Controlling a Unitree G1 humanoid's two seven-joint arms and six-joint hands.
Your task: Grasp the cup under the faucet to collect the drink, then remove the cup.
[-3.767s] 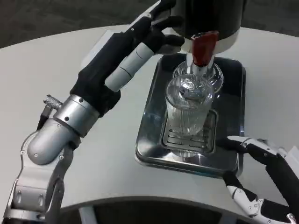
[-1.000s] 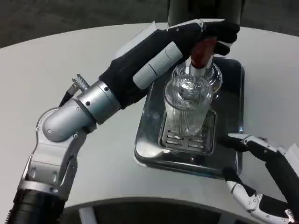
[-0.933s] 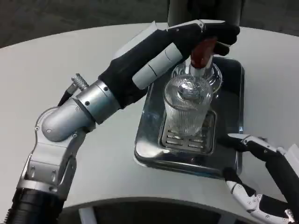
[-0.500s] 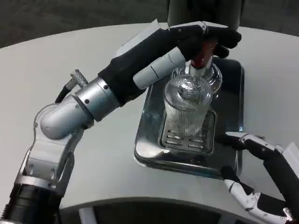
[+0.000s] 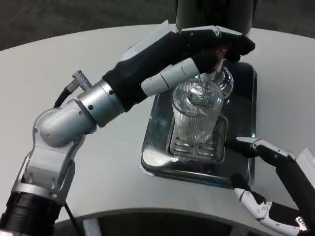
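— On the white table [image 5: 64, 59]: silver drip tray [image 5: 157, 147], grated at the middle; ribbed clear cup [image 5: 196, 115] upright on the grate, directly under the faucet [image 5: 216, 73].

— And above the cup?

— Dark dispenser body [image 5: 214, 14] at the top edge; red faucet lever [image 5: 220, 51] only partly visible, mostly covered by the left hand [image 5: 197, 46].

— State of that left hand?

— Reaching in from the left, forearm silver, wrist in black; fingers [image 5: 236, 42] wrapped over the lever, touching it; closed around it as far as visible. One white finger just above the cup's rim, apart from it or touching, cannot tell.

— Right hand?

— Right hand [image 5: 270, 182] low at the lower right corner, beside the tray's near right edge; fingers spread, gripping nothing; one black fingertip pointing toward the grate, near the cup's base yet apart from it; another curled over the tray's front right corner.

— Contents of the cup?

— Cannot tell; glass too glossy, reflections across the rim and walls; no clear liquid level readable.
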